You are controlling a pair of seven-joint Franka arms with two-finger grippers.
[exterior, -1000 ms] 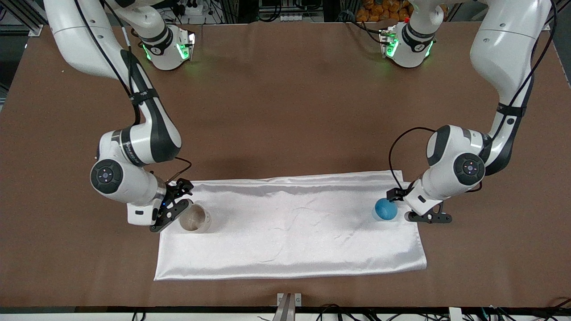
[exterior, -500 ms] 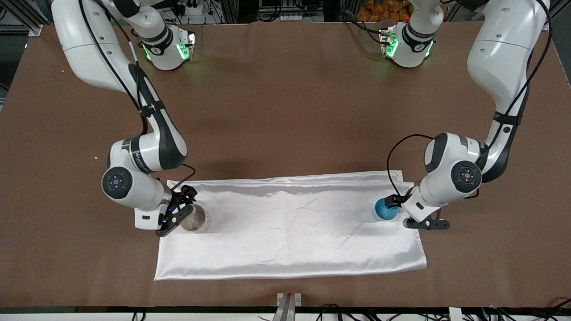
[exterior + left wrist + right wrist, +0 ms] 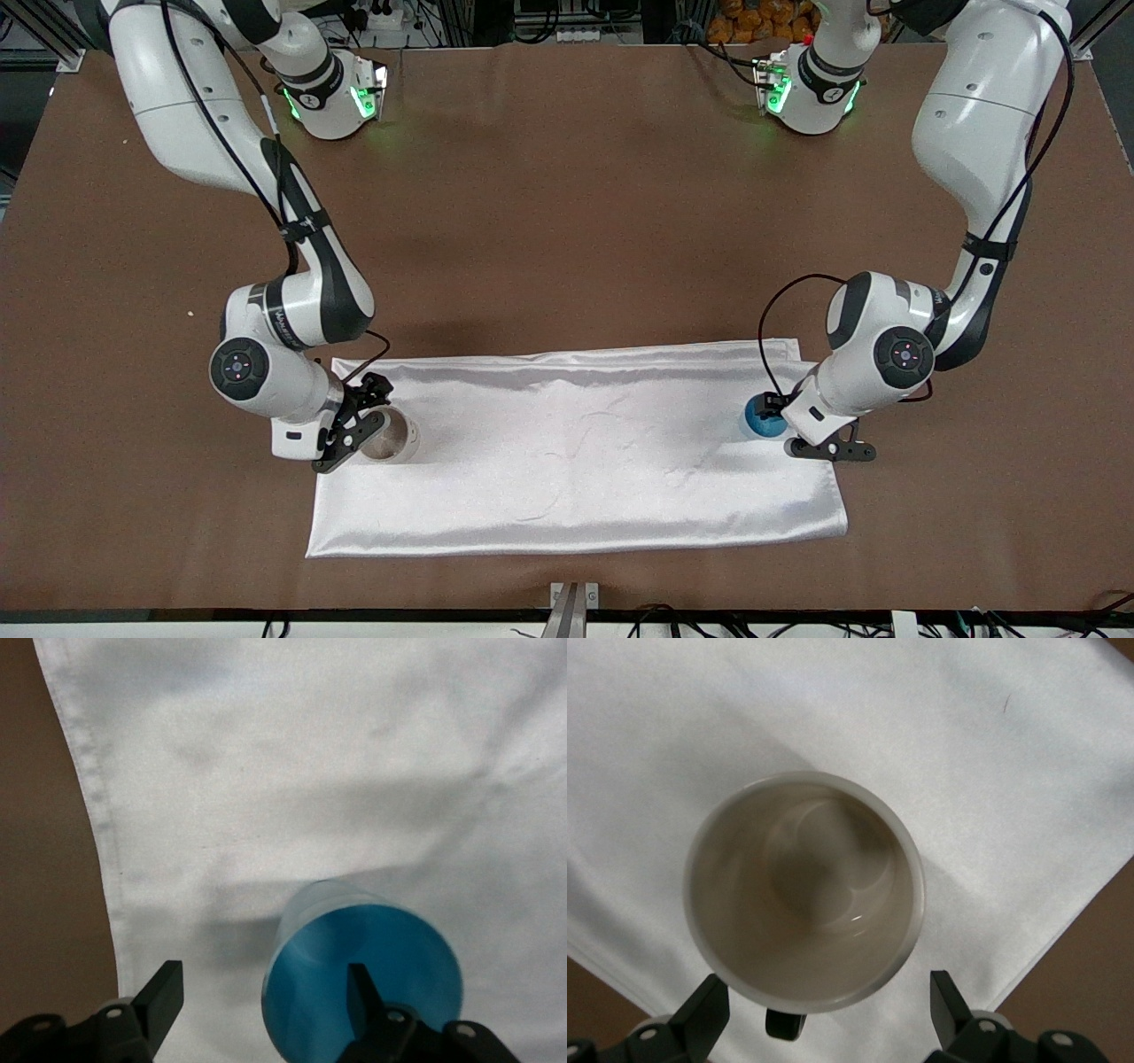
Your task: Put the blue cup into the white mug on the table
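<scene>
Bench: a large flat brown matte bench (image 3: 567,221) carries a shiny white rectangular cloth (image 3: 576,452) spread along the side nearer the front camera.

Blue cup: the small round bright-blue cup (image 3: 760,418) without handle stands upright on the cloth at the left arm's end, close to the cloth's edge. In the left wrist view the blue cup (image 3: 363,979) shows its open mouth.

White mug: the small white cylindrical mug (image 3: 390,436) with an off-white inside stands upright on the cloth at the right arm's end, well apart from the cup. In the right wrist view the mug (image 3: 804,890) is empty, and its small black handle (image 3: 785,1024) points toward the pincer.

Left pincer: the left pincer (image 3: 802,425) is low over the cloth at the cup. Its 2 fingers are spread wide; one finger (image 3: 361,997) lies over the cup's mouth, seemingly inside the rim, and the other stands outside the wall, so the pair appears to straddle the cup's wall without yet clamping it.

Right pincer: the right pincer (image 3: 359,415) is low at the mug, its 2 fingers (image 3: 707,1014) spread wide on either side of the handle side, not gripping.
</scene>
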